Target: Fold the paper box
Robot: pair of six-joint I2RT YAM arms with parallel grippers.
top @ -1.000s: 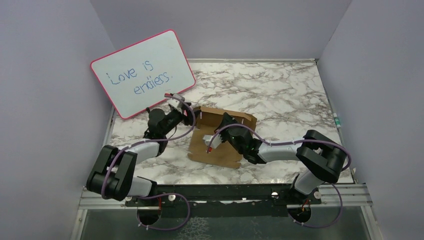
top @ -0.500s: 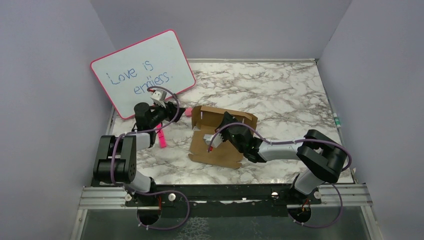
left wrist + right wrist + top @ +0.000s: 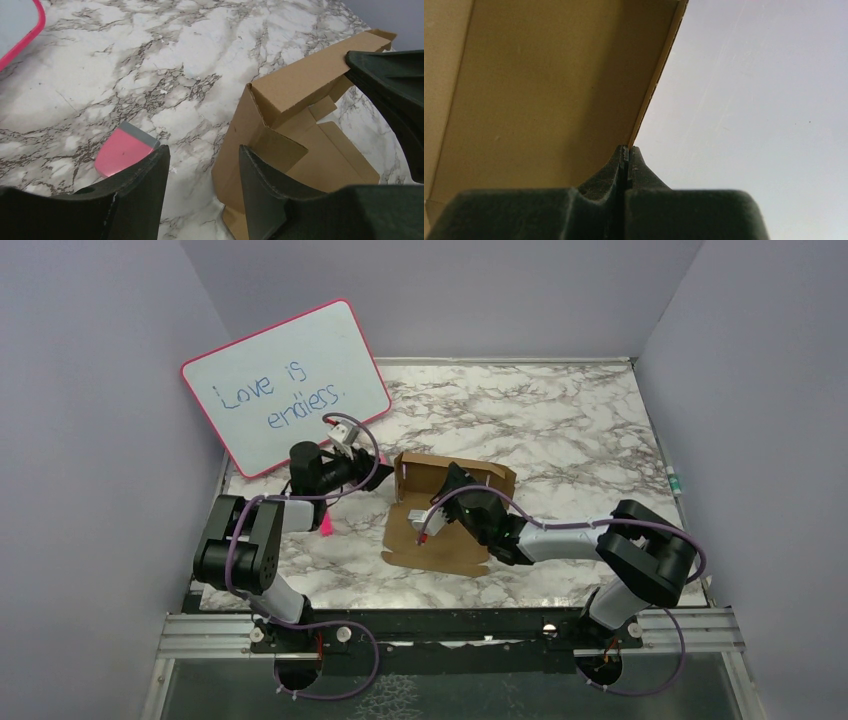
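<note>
The left claw (image 3: 202,152) stands open over the surface (image 3: 165,55), the paper box (image 3: 300,85) just ahead to its right. The right claw (image 3: 625,149) is closed, tips at the cardboard's edge.

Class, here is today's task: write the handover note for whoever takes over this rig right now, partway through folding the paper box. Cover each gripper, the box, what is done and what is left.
Left gripper: open, empty, at the raised left corner of the paper box.
Right gripper: shut, tips at a cardboard panel's edge; a pinch cannot be confirmed.
Box: mid-table, between the arms.
Done: far wall and left flap stand up.
Left: near panel lies flat; raise remaining sides, tuck tabs.
</note>
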